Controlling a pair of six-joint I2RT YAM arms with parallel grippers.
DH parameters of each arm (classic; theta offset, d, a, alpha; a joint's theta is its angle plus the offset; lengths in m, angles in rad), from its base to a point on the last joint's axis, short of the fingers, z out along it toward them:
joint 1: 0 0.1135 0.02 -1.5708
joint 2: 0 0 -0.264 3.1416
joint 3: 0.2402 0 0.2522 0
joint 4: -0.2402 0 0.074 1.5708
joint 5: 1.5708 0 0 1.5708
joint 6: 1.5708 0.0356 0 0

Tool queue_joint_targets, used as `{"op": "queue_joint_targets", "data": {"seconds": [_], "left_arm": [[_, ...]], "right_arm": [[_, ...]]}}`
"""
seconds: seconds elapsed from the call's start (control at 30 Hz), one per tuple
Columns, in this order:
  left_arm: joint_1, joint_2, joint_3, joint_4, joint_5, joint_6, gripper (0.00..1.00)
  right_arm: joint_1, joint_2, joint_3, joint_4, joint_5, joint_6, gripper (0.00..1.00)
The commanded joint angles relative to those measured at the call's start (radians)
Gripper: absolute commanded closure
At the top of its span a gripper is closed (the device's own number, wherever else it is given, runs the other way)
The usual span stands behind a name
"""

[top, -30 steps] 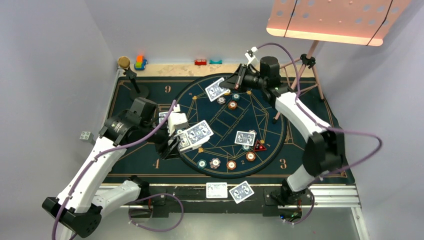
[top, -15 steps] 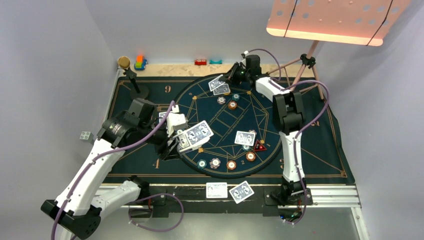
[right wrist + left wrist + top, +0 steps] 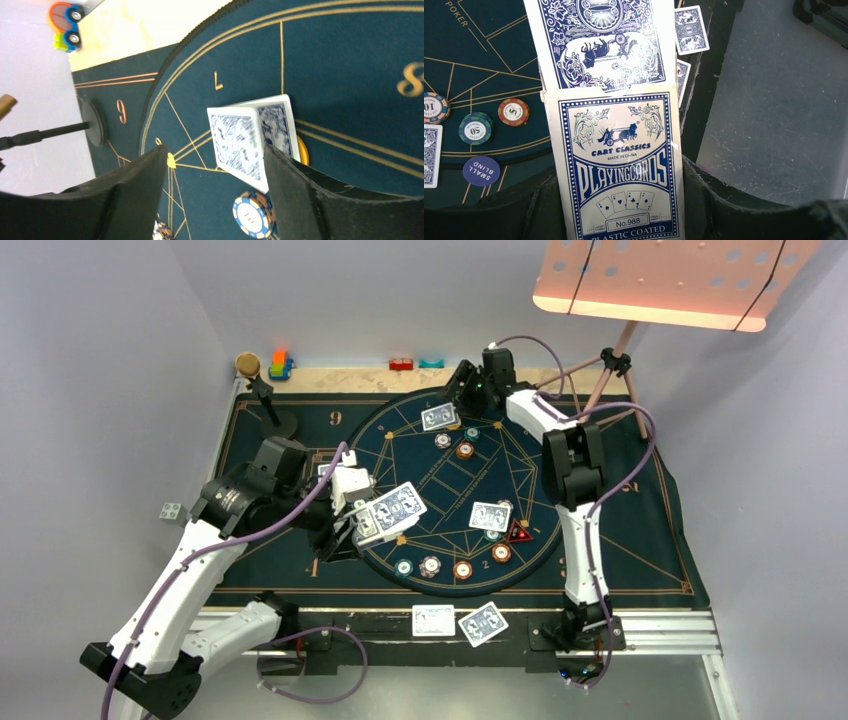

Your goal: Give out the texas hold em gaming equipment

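Two blue-backed, white-bordered playing cards [image 3: 250,145] lie on the dark felt [image 3: 350,75] between the right gripper [image 3: 214,152]'s spread fingers, nothing pinched, so that far seat looks dealt. The left gripper [image 3: 619,210] is clamped on the blue-and-white cardboard card box [image 3: 619,165], with a loose card [image 3: 604,40] poking past its fingertips. Next I'd guess that one needs pulling for another seat.
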Motion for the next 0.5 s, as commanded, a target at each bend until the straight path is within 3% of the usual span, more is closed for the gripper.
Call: {"op": "queue_joint_targets", "data": {"seconds": [0.0,0.1,0.27,0.47], "left_arm": [[0.005,-0.006,0.034,0.026,0.043,-0.016,1.00],[0.006,-0.012,0.031,0.025,0.040,-0.016,1.00],[0.005,-0.016,0.026,0.031,0.039,-0.017,1.00],[0.005,-0.013,0.016,0.047,0.037,-0.016,1.00]], "right_arm": [[0.021,-0.184,-0.028,-0.057,0.135,-0.073,0.21],[0.034,-0.277,-0.060,-0.086,0.167,-0.098,0.13],[0.073,-0.478,-0.196,-0.092,0.148,-0.124,0.10],[0.120,-0.779,-0.485,-0.022,-0.083,-0.096,0.07]]}}
